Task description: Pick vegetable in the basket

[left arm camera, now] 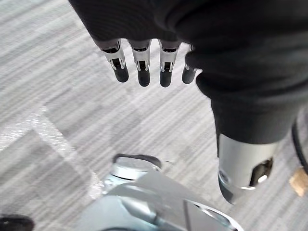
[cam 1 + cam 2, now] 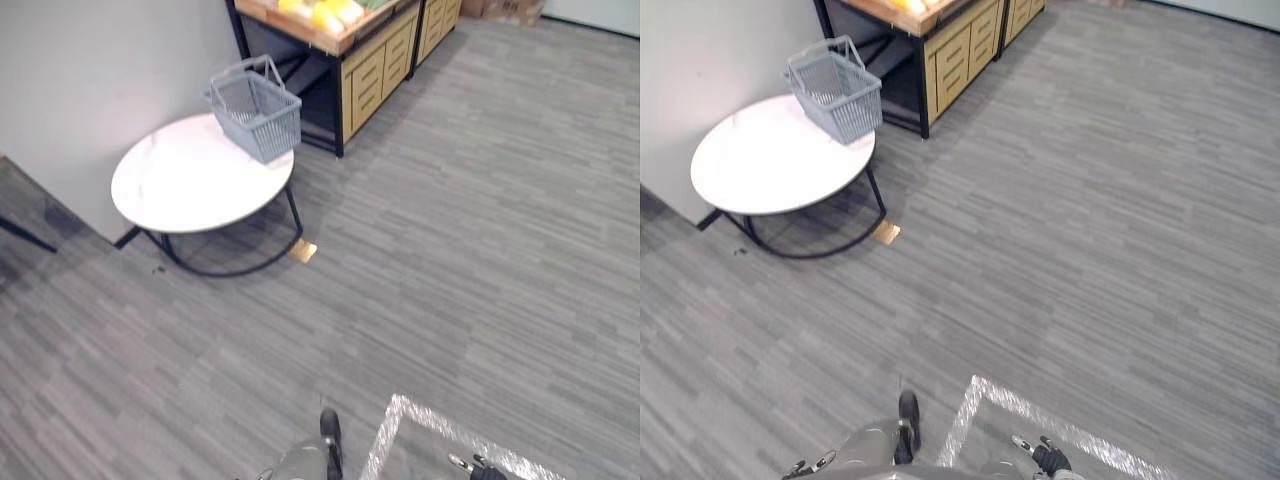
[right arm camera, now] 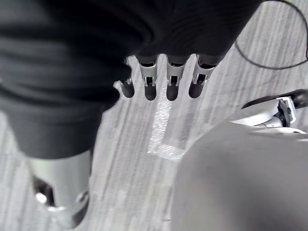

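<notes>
Left robot hand (image 1: 143, 61): it hangs over the grey carpet floor (image 2: 480, 230). Its fingers are straight and slightly spread, the thumb stands apart, and nothing is held.

Right robot hand (image 3: 150, 81): it also hangs above the floor with its fingers extended in a row. The thumb is off to one side and the grasp is empty.

Both robot hands sit at the near edge of the head views, well apart from all furniture.

Basket (image 2: 258, 108): grey plastic with slotted walls, standing upright with its handle raised. It rests on the far-right edge of the round desk (image 2: 190, 180), which has a white top on a black frame. The round desk stands against a grey wall (image 2: 100, 70).

Yellow vegetables (image 2: 325, 12): they lie on top of the wooden desk (image 2: 368, 75), which has drawer fronts and stands just beyond the basket. Their kind cannot be told from here. They are apart from the basket and well away from both robot hands.

Floor: a small tan square (image 2: 302, 250) lies beside the foot of the round desk. A corner of pale tape (image 2: 400, 420) is marked on the carpet near the robot hands.
</notes>
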Available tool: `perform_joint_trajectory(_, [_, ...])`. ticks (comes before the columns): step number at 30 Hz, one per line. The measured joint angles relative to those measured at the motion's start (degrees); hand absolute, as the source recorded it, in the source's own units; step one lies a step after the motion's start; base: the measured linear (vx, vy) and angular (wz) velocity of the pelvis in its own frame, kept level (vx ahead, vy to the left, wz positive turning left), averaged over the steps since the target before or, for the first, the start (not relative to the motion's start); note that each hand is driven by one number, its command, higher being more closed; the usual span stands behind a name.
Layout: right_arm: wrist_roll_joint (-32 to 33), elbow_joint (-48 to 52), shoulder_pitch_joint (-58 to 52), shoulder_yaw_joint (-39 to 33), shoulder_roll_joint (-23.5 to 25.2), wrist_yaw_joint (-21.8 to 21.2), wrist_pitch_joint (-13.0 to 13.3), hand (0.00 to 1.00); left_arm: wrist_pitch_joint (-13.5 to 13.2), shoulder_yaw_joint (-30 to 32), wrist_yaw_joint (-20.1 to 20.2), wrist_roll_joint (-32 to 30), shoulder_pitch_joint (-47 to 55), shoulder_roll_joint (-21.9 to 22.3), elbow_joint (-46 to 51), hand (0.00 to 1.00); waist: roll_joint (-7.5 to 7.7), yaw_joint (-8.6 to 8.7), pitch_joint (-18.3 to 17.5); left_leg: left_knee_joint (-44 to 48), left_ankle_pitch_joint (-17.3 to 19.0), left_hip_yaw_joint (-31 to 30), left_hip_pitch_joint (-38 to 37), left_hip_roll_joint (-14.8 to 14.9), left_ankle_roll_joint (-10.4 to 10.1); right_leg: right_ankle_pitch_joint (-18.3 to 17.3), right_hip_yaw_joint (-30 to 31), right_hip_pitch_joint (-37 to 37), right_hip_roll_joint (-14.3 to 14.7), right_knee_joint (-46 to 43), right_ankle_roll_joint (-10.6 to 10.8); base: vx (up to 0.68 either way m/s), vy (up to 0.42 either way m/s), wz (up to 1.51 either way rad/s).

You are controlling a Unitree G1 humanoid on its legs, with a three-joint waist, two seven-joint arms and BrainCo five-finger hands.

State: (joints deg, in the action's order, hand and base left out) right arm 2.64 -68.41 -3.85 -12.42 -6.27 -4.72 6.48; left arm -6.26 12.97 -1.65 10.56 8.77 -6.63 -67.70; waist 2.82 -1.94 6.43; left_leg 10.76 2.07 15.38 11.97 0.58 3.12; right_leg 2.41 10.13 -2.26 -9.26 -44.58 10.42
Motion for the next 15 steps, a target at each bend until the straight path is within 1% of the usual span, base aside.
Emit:
perform_joint_trajectory(1, [0.0,0.3,0.0,0.4,0.0,-0.6,0.1,0.0,0.1,-1.8,0.0,-0.1,-0.1,-0.6,0.1,0.0,-0.55,0.37,0.6,-0.7,2.2,-0.2,-4.4,-0.3,0.4,3.5,-1.4,-2.7,-0.3,-9.0,2.1,0.51,0.21,-0.07])
perform_joint_trajectory(2, [-0.1,0.6,-0.1,0.5,-0.1,-0.8,0.2,0.0,0.1,-2.6,0.0,-0.2,-0.2,-0.8,0.2,0.0,-0.53,0.57,0.7,-0.9,3.3,-0.4,-6.4,-0.4,0.4,2.9,-3.0,-4.4,-0.7,-13.1,1.1,0.5,0.168,-0.05])
perform_joint_trajectory(3, [-0.2,0.9,-0.3,0.6,-0.2,-0.9,0.1,0.0,0.1,-3.3,0.0,-0.2,-0.7,-1.0,0.6,0.0,-0.47,0.82,0.8,-1.8,5.0,-0.7,-9.7,-0.6,0.4,1.1,-6.6,-7.3,-1.5,-18.7,-1.6,0.4,0.104,-0.03])
perform_joint_trajectory(4, [-0.2,1.1,-0.4,0.5,-0.2,-0.9,0.1,0.0,0.1,-3.6,-0.1,-0.2,-1.0,-1.1,0.6,0.0,-0.63,1.07,0.9,-2.8,6.4,-1.3,-12.5,-0.7,0.8,-0.5,-9.6,-9.6,-2.0,-21.4,-3.6,0.49,0.093,0.13])
perform_joint_trajectory(5, [-0.2,1.3,-0.8,0.5,-0.2,-0.8,0.1,0.0,0.2,-4.0,-0.2,-0.4,-2.0,-1.2,0.5,0.0,-0.89,1.98,1.1,-4.1,7.6,-2.2,-16.1,-0.8,0.8,-5.2,-14.2,-12.1,-2.6,-22.0,-5.5,0.48,0.041,0.31])
perform_joint_trajectory(6, [0.3,2.0,-1.2,-0.2,-0.1,-0.8,0.2,0.0,0.1,-4.1,-0.5,-0.1,-2.9,-0.9,0.5,0.0,-1.2,2.92,1.4,-5.2,8.8,-2.8,-19.0,-0.8,0.8,-9.3,-18.2,-14.7,-2.9,-18.8,-7.1,0.56,0.007,0.39])
perform_joint_trajectory(7, [0.4,2.3,-1.2,-0.6,0.0,-0.9,0.2,0.0,0.1,-4.0,-0.5,0.0,-3.1,-0.8,0.5,0.0,-1.45,3.48,1.5,-5.5,9.4,-3.2,-20.3,-0.6,0.7,-10.6,-20.0,-15.6,-2.8,-16.1,-7.5,0.57,-0.045,0.41])
perform_joint_trajectory(8, [1.3,2.3,-1.2,-1.0,0.0,-0.8,0.4,0.0,0.1,-3.5,-0.5,0.1,-4.0,-0.3,0.5,0.0,-2.07,3.83,2.0,-5.7,10.9,-3.9,-22.5,-0.2,0.4,-11.2,-22.6,-17.5,-2.4,-9.2,-8.4,0.61,-0.09,0.37])
perform_joint_trajectory(9, [2.5,2.4,-1.1,-2.1,-0.3,-0.8,0.6,0.0,0.1,-3.3,-0.6,0.5,-5.2,0.7,0.5,0.0,-3.01,3.78,3.1,-5.6,12.5,-4.7,-24.9,0.6,-0.3,-11.1,-23.9,-18.7,-1.2,-0.4,-8.4,0.55,-0.101,0.38])
perform_joint_trajectory(10, [2.5,2.5,-0.9,-2.6,-0.4,-0.8,0.7,0.0,0.0,-3.2,-0.6,0.5,-5.8,1.2,0.6,0.0,-3.69,3.81,3.8,-5.6,13.2,-5.2,-26.1,1.2,-0.8,-10.8,-24.0,-18.8,-0.3,4.8,-8.0,0.59,-0.145,0.46])
perform_joint_trajectory(11, [2.4,2.5,-0.8,-3.3,-0.5,-0.7,0.6,0.0,-0.1,-2.8,-0.6,0.6,-6.8,2.5,0.6,0.0,-4.3,3.88,4.3,-6.3,14.5,-6.4,-27.5,2.3,-1.6,-8.9,-23.5,-19.3,0.9,17.1,-6.4,0.61,-0.19,0.62])
perform_joint_trajectory(12, [2.3,2.4,-0.8,-3.6,-0.2,-0.6,0.4,0.0,-0.6,-1.7,-0.5,0.6,-7.5,3.5,0.7,0.0,-4.06,4.48,4.6,-7.4,15.4,-7.8,-29.2,2.7,-2.4,-4.8,-22.0,-19.7,1.1,29.3,-5.2,0.63,-0.219,0.7])
perform_joint_trajectory(13, [2.3,2.4,-0.7,-3.7,0.0,-0.6,0.2,0.0,-0.8,-1.1,-0.5,0.6,-7.7,4.0,0.7,0.0,-3.62,4.86,4.8,-8.0,16.0,-8.6,-30.1,2.8,-2.9,-3.3,-20.9,-19.7,1.1,34.1,-4.7,0.67,-0.273,0.75])
perform_joint_trajectory(14, [2.2,2.5,-1.0,-4.5,0.6,-0.6,0.0,0.0,-0.9,0.4,-0.4,0.5,-7.3,4.3,0.7,0.0,-2.78,4.98,5.2,-9.3,17.2,-10.0,-32.6,3.2,-2.8,-1.8,-18.3,-19.7,1.0,38.1,-3.9,0.71,-0.293,0.58])
perform_joint_trajectory(15, [1.6,2.3,-0.8,-4.8,0.4,-0.7,-0.3,0.0,-0.7,2.2,-0.4,0.5,-7.6,5.0,0.4,0.0,-3.54,4.98,5.9,-8.8,17.3,-11.1,-34.6,4.7,-2.5,2.9,-17.9,-20.7,1.9,32.0,-4.1,0.85,-0.359,0.47])
